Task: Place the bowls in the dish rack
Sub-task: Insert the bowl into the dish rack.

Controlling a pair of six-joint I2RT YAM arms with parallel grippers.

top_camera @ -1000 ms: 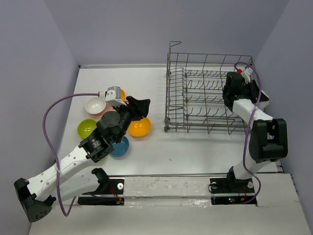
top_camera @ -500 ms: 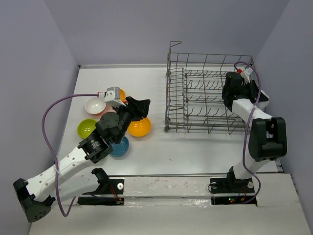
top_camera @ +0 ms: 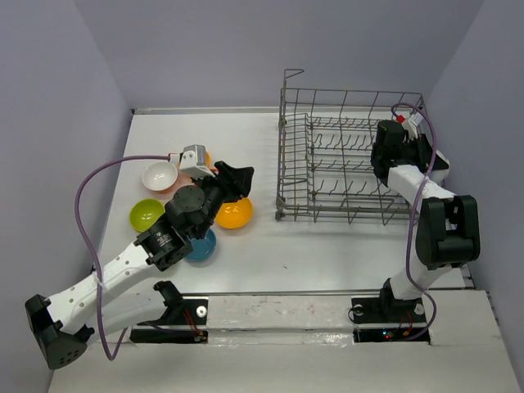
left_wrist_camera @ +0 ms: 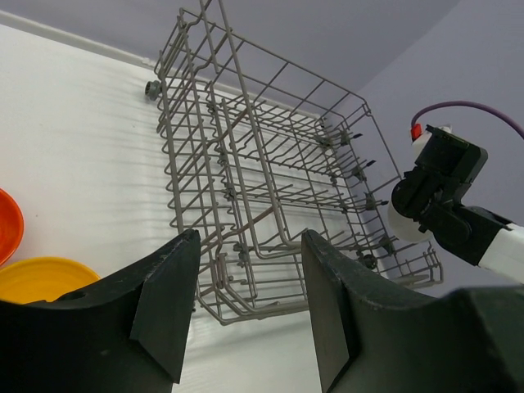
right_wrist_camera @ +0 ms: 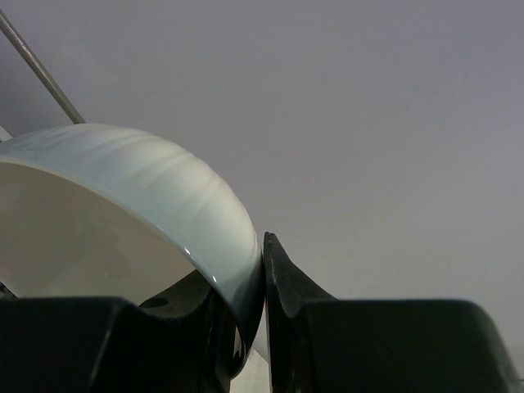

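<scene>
Since a moment ago, the left arm has moved down a tiny bit. The right arm has hardly moved.

The left gripper [top_camera: 237,178] hangs over the bowls on the left side of the worktop [top_camera: 270,246]. Its fingers are partly open and hold nothing. The left wrist view shows the rack through the gap between them.

The yellow bowl [top_camera: 235,214] sits just under this gripper. The blue bowl [top_camera: 201,246] is partly hidden by the arm. The green bowl [top_camera: 146,214] and the white bowl [top_camera: 160,174] sit farther left. The edge of a red-orange bowl [left_wrist_camera: 6,225] shows just beside the yellow one in the left wrist view. All these bowls rest on the worktop, well apart from the rack.

The right gripper [right_wrist_camera: 264,246] is up at the right side of the rack. It pinches the rim of the held bowl [right_wrist_camera: 123,188], which is white and shiny. One finger is inside the bowl and one is outside. From the top view, this bowl is hidden by the arm, so I cannot tell if it touches the rack.
</scene>
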